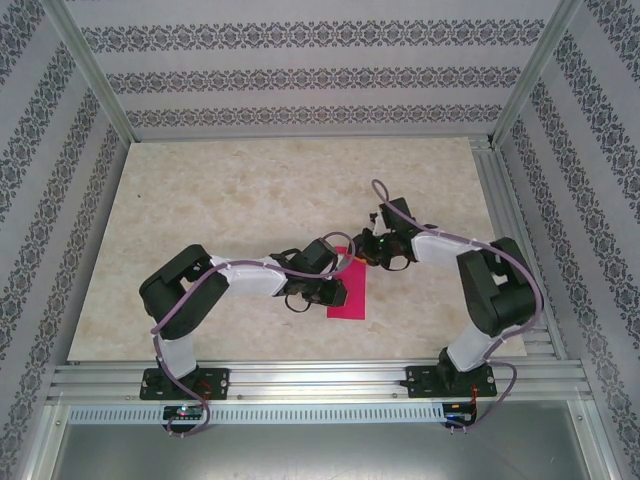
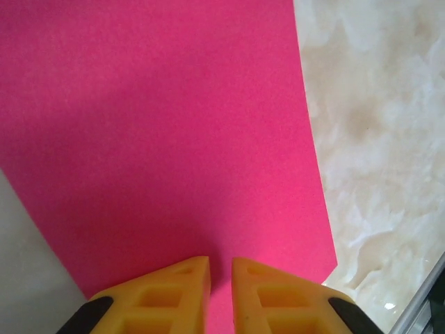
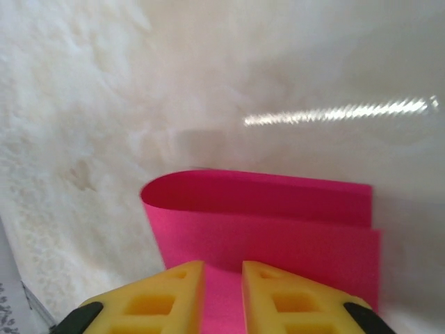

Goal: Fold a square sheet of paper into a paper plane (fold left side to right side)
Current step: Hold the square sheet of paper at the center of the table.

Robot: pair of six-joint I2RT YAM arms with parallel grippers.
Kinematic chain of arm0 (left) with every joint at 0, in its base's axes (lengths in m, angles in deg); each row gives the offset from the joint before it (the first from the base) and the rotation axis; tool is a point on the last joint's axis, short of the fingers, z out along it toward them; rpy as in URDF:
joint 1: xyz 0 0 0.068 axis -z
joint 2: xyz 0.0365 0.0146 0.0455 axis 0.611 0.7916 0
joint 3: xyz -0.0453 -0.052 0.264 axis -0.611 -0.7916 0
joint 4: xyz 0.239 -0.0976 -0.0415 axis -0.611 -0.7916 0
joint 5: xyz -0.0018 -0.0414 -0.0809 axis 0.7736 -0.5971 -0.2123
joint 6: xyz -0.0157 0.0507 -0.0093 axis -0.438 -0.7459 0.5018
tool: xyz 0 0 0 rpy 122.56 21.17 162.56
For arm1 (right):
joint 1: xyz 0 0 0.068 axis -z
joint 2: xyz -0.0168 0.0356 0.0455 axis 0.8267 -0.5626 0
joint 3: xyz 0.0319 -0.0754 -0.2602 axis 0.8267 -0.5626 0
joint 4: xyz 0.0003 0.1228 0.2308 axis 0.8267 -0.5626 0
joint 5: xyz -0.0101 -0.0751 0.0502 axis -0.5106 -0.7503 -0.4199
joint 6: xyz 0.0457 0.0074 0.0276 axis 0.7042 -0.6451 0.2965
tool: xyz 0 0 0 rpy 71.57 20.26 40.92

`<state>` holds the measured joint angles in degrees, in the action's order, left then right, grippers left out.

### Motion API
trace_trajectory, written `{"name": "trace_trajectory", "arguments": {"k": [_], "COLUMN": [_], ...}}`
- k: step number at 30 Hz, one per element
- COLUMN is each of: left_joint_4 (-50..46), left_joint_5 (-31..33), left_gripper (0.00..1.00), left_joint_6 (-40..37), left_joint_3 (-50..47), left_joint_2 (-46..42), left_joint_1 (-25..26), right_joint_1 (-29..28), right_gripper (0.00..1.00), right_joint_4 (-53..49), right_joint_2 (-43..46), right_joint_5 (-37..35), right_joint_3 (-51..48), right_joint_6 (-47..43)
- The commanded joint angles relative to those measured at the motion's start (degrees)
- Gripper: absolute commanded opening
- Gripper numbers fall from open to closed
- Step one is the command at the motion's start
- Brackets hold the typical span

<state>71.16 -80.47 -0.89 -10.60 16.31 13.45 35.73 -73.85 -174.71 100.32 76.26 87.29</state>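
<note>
While patterned walls (image 1: 300, 70) ring it, marbled tbl (image 1: 200, 220) holds sheet of paper (image 1: 352, 295).

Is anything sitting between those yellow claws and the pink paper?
Nothing visible does. The left gripper and the right gripper are each right over the sheet of paper, with no other object in between.

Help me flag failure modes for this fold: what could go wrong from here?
The fold in the sheet of paper is a rounded loop, not a crease; it may spring open if let go. Its two free edges look slightly offset, so pressing now could fix a crooked fold. The left gripper sits close over it; sliding might drag it.
</note>
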Motion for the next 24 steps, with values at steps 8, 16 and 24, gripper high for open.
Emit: {"name": "trace_trajectory", "arguments": {"k": [8,16,24], "left_joint_4": [0.45,1.07,1.24], "left_joint_5": [-0.67,-0.08,-0.13], "left_gripper": [0.19,0.18,0.18], "left_joint_6": [2.05,4.83,5.30], "left_joint_3": [-0.74,-0.27,0.06], "left_joint_2": [0.62,0.22,0.81], "left_joint_1": [-0.22,-0.27,-0.14], "right_joint_1": [3.11,-5.97,-11.95], "right_gripper": [0.17,0.16,0.16], "right_joint_4": [-10.76,-7.02,-0.34], "right_joint_2": [16.68,28.10,22.75], "right_joint_5": [-0.96,0.30,-1.70], "right_joint_3": [-5.71,-21.28,-23.25], "right_joint_6": [-4.40,5.53,9.68]}}
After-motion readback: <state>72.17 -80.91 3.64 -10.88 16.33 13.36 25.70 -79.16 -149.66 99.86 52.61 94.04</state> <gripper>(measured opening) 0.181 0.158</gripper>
